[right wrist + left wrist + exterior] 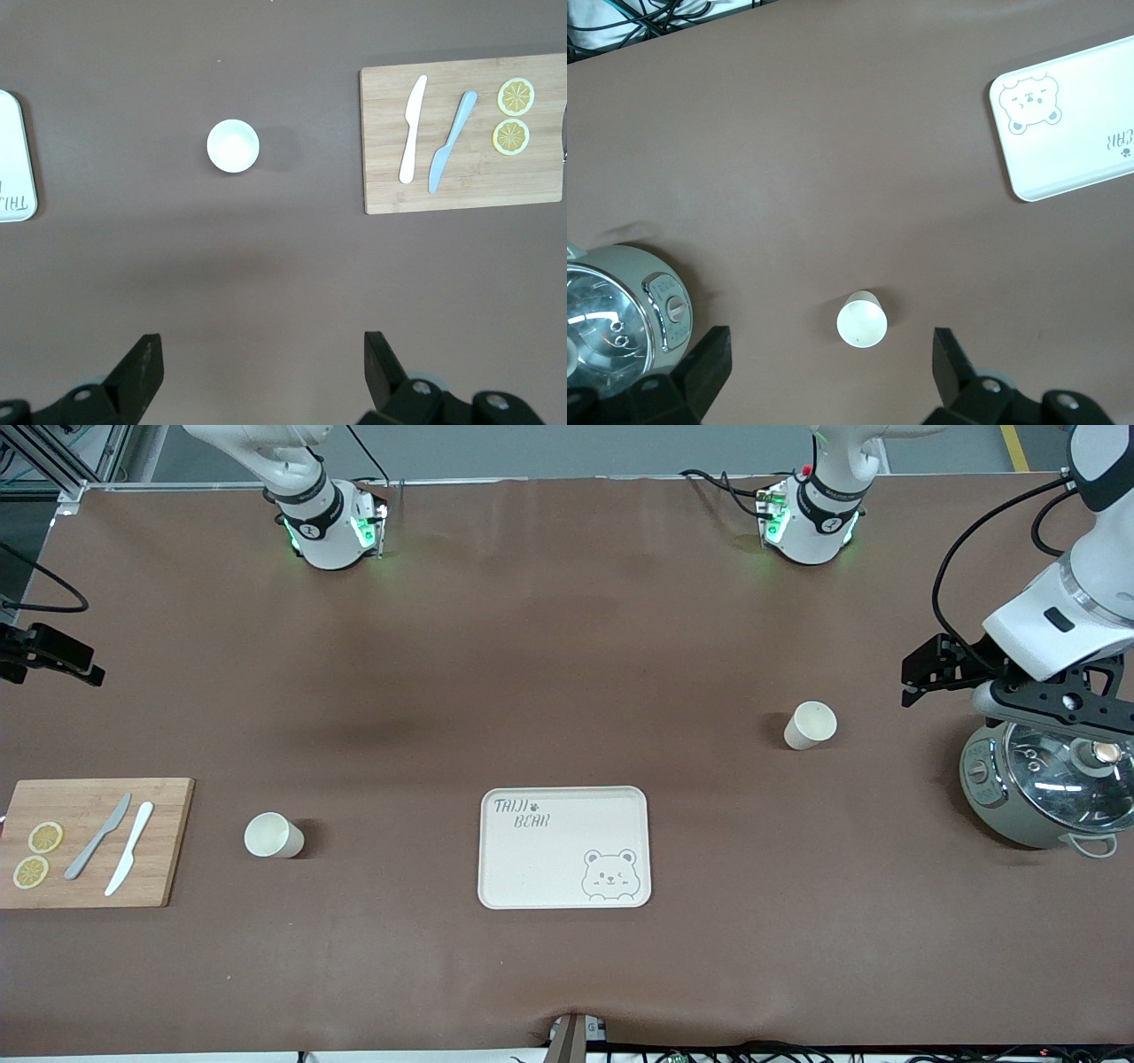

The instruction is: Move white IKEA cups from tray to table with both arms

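Both small cream-white handleless cups already stood on the matte brown counter [567, 646], well apart from the cream rounded-rectangle tray [564, 848] with its raised rim and grey bear drawing, which lay bare. That relation decided what was left: judged from this layout, the move off the tray was done and neither pincer had a cup to fetch.

One cup [809, 725] stood upright toward the left arm's end of the counter, farther from the front camera than the tray. The left pincer [921, 677] hung open and empty beside the grey-green pot with a glass lid [1045, 788], near that cup but clear of it; in the left wrist view the cup [862, 320] sat between the spread black fingers [709, 363], below them and untouched. The left arm was the nearer one to it.

The other cup [273, 835] stood upright toward the right arm's end, just beside the pale wooden cutting board [89, 841] carrying a grey knife [98, 836], a white knife [129, 860] and two lemon slices [37, 854]. The right pincer [53, 657] hovered open over the counter's edge, holding nothing; its wrist view showed the cup [233, 145] well clear of the fingers [142, 372].

The cups looked smooth, rigid, slightly tapered with round rims; the counter sheet was dull and faintly wrinkled.
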